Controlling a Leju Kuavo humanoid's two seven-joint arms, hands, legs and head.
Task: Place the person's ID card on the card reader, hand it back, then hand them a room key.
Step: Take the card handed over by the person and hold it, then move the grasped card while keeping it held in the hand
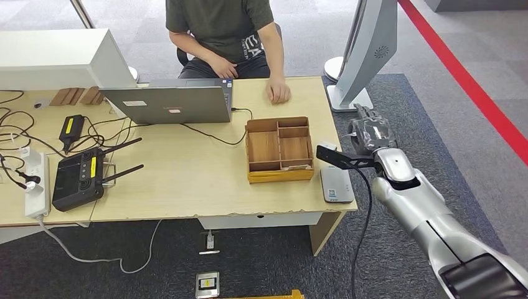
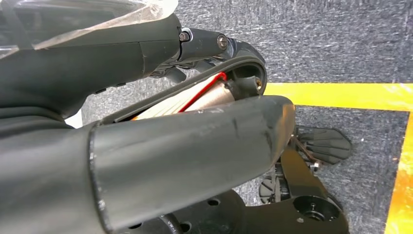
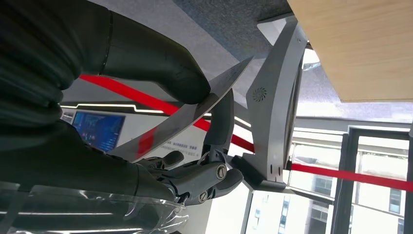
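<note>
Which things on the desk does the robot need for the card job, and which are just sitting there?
For the job:
card, pinched in the right hand
card reader at the desk's right end
wooden tray
the person's hand resting on the desk

Just lying about:
laptop
black remote controller
power strip
loose cables

I note even, bright indoor light on the tabletop (image 1: 187,180), with soft shadows. In the right wrist view, windows (image 3: 370,195) blow out white and the near robot hand (image 3: 122,122) is dark and soft-focused.
</note>
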